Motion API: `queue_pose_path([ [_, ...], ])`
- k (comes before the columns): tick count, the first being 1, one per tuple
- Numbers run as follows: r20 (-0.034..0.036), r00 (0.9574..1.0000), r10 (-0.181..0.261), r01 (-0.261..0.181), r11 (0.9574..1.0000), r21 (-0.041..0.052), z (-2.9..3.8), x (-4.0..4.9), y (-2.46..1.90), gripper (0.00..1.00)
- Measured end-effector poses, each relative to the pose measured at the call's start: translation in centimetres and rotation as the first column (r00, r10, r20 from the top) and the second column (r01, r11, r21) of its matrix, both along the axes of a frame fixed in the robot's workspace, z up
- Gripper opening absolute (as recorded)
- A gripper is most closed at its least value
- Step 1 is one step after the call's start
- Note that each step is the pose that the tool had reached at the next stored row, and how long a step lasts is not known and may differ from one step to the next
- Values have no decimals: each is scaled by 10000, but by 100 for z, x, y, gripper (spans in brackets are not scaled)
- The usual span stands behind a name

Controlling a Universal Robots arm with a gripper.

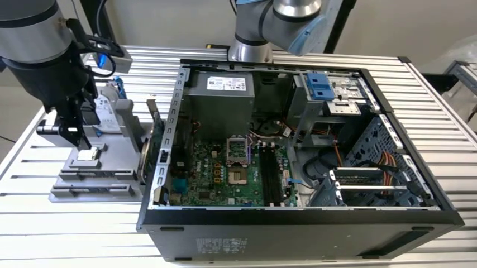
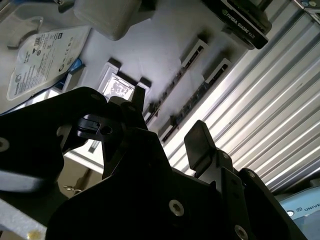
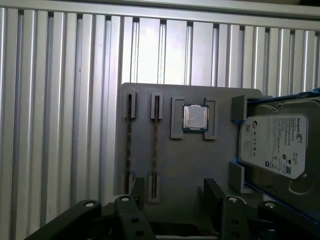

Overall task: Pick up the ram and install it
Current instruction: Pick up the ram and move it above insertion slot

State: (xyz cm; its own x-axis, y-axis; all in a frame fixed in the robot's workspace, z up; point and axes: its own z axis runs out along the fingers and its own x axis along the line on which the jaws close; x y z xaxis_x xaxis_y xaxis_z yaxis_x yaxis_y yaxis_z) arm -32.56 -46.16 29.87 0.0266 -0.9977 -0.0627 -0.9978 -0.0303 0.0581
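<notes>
- A ribbed silver aluminium table (image 1: 44,234) is spread under everything, and a plain pale wall is seen behind it.
- At the exterior view's left, a black two-fingered gripper (image 1: 84,146) on a grey-and-black arm is held over a flat grey plastic parts holder (image 1: 89,178) lying on the table.
- In both wrist views the gripper (image 3: 175,192) (image 2: 167,127) is seen with its fingers (image 3: 137,189) spread apart and nothing between them; no part is touched.
- Two thin, long ram sticks (image 3: 155,145) (image 2: 176,92) are stood on edge in narrow parallel slots of the holder, just beside each other, directly beneath the gripper.
- A small square silver processor chip (image 3: 195,117) is seated in its own recess next to the sticks, and a silver hard drive in a blue bracket (image 3: 277,145) is laid beyond it.
- At the middle of the exterior view, an open black tower computer case (image 1: 298,223) is laid on its side, with a green motherboard (image 1: 223,178) and its long black memory slots (image 1: 272,178) exposed.
- Behind the case, the arm's silver base with a pale blue joint cap (image 1: 249,50) is stood on the table.
- The arm is cut off by the exterior view's top edge.
- The sticks are seen edge-on, so their colour cannot be told.
- The hard drive is cut off in the first wrist view.
</notes>
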Motion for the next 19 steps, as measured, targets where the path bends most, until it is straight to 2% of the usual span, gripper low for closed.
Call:
queue_pose_path([
  [7,0,10000,-2,2,10000,-22,-19,-2,-8,100],
  [13,28,10000,-3,3,10000,-22,-59,-13,-78,100],
  [15,82,10000,-5,5,10000,-21,-75,-27,-100,100],
  [16,133,9999,-6,6,10000,-21,-83,-34,-110,100],
  [19,349,9994,-3,4,10000,-22,-104,-59,-132,100],
])
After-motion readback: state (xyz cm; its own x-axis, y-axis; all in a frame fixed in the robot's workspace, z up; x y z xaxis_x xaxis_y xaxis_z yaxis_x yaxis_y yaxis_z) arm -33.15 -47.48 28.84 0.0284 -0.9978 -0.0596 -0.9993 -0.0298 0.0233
